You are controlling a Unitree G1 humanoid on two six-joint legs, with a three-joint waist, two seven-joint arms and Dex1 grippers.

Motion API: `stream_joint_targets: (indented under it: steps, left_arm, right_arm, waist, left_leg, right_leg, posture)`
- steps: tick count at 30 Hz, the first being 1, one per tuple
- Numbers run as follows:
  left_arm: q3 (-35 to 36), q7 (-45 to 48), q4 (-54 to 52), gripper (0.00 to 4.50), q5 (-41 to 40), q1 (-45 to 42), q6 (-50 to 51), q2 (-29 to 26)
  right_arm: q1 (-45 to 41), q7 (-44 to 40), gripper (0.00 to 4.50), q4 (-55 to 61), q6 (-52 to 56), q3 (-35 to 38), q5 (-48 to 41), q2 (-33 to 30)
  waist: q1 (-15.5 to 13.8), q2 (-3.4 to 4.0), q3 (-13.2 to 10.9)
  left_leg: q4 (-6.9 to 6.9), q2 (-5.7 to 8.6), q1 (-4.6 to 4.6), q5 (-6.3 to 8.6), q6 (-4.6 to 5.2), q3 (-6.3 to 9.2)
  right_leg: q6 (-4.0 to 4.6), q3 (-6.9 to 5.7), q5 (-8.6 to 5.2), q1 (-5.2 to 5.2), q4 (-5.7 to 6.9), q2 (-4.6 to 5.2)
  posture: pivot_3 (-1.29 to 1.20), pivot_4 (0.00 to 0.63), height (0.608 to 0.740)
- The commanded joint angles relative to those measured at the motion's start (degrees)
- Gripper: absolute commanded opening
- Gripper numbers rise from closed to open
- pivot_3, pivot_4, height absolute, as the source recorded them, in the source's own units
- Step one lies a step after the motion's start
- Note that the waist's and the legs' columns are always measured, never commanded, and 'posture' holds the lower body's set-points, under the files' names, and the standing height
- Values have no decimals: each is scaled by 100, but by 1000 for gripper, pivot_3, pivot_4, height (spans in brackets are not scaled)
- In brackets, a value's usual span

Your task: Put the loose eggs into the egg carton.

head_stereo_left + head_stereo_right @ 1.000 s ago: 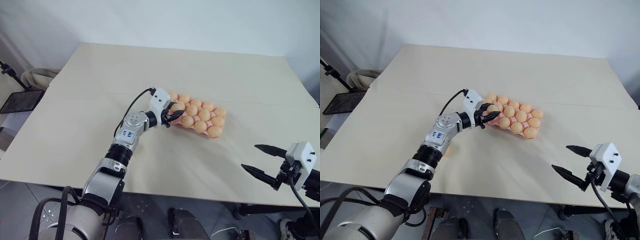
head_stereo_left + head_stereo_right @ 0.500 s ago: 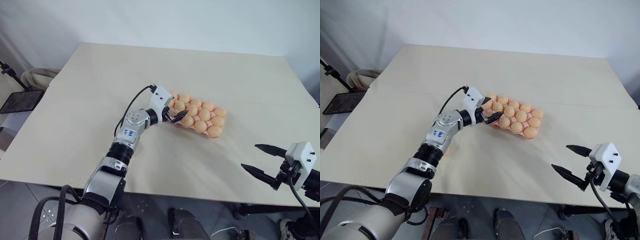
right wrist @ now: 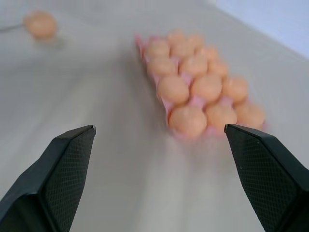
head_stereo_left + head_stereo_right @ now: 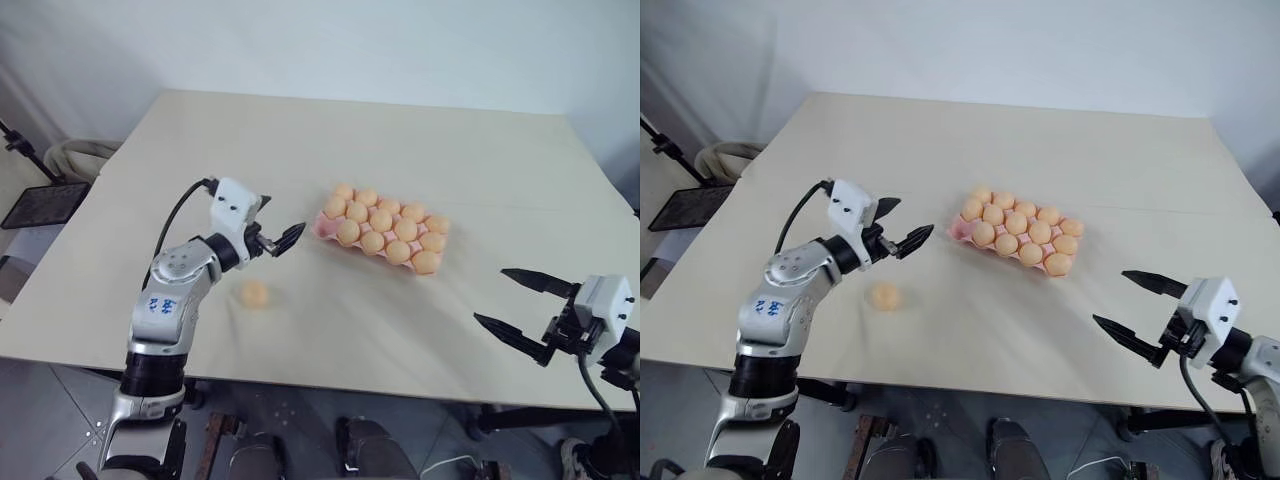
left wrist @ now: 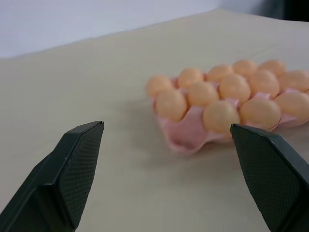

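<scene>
The pink egg carton (image 4: 322,228) lies mid-table, nearly every cup holding an egg; its near-left corner cup (image 5: 186,137) is bare. One loose egg (image 4: 254,293) rests on the table, nearer me and to the carton's left. My left gripper (image 4: 280,225) hovers open and empty, level, a short way left of the carton and above and beyond the loose egg, pointing at the carton. My right gripper (image 4: 490,296) stands open and empty near the table's front right edge, aimed toward the carton (image 3: 166,104), with the loose egg (image 3: 41,24) far beyond.
The beige table (image 4: 300,140) spreads wide behind and left of the carton. Off its left edge stand a dark stand with a black tray (image 4: 40,200) and a coiled hose (image 4: 75,152). A white wall lies behind.
My left gripper opened at the carton, left its egg in a cup, and drew back to the left. The loose egg the arm had hidden is now in view. The right gripper barely shifted.
</scene>
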State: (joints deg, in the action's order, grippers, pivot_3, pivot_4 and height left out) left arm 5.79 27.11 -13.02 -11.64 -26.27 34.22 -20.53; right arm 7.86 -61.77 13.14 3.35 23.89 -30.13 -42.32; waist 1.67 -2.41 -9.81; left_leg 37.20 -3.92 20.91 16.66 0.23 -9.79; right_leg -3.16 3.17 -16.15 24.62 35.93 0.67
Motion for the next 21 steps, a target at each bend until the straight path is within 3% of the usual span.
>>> stream_joint_targets:
  steps: [1,6,9,21]
  left_arm:
    - [432,-203,-685,4472,-320,322,238,-27]
    - [697,-222,-1099,4472,-651,904,444,-48]
    - [769,-195,-1226,4472,-755,1167,408,-101]
    - [768,-426,-1812,4472,-898,2006,291,-47]
  right_arm:
    - [11,-41,4500,194,-169,-275,20,133]
    - [59,-335,4500,292,-194,-675,-131,208]
    - [-94,-467,4500,197,-279,-581,-712,593]
    - [165,-1385,4500,-92,-486,-911,-676,660]
  waist:
    - [-8,0,0]
    - [-2,0,0]
    - [4,-3,2]
    - [5,-1,0]
  left_leg:
    - [0,0,-1,1,-2,1]
    - [-3,6,3,6,0,1]
    - [-5,4,3,7,0,3]
    - [-7,4,-3,11,-3,4]
  right_leg:
    - [1,0,0,-1,1,1]
    - [0,-6,0,-1,-2,14]
    - [1,-10,0,0,-3,13]
    - [26,-12,-14,-3,-4,18]
  posture:
    - [0,150,740]
    - [0,150,740]
    - [0,150,740]
    - [0,150,740]
